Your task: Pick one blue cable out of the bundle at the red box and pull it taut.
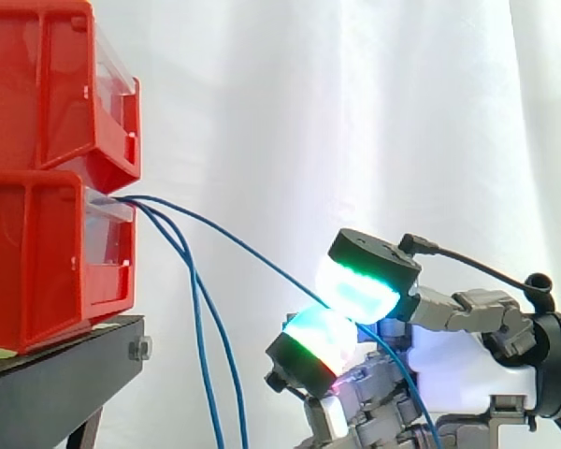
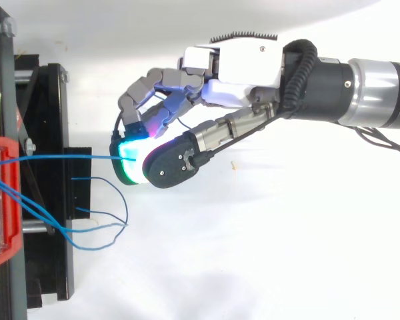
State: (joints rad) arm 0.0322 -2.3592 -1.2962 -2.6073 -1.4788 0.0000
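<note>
From the lower red box (image 1: 37,262), one blue cable (image 1: 234,243) runs nearly straight, down and away, to the hand (image 2: 233,73). Glowing fingers (image 1: 360,281) are closed on it in a pinch, probably so it bears tension. It looks close to taut, with a slight bow left. Other cables (image 1: 198,318) hang slack beside the box, apart from the hand. Away from the box, the room for pulling is open.

A white curtain (image 1: 355,112) is hanging in soft folds across the back, catching bright, even light. A black stand (image 1: 47,393) is sitting at the left, over a white floor (image 2: 253,267).
</note>
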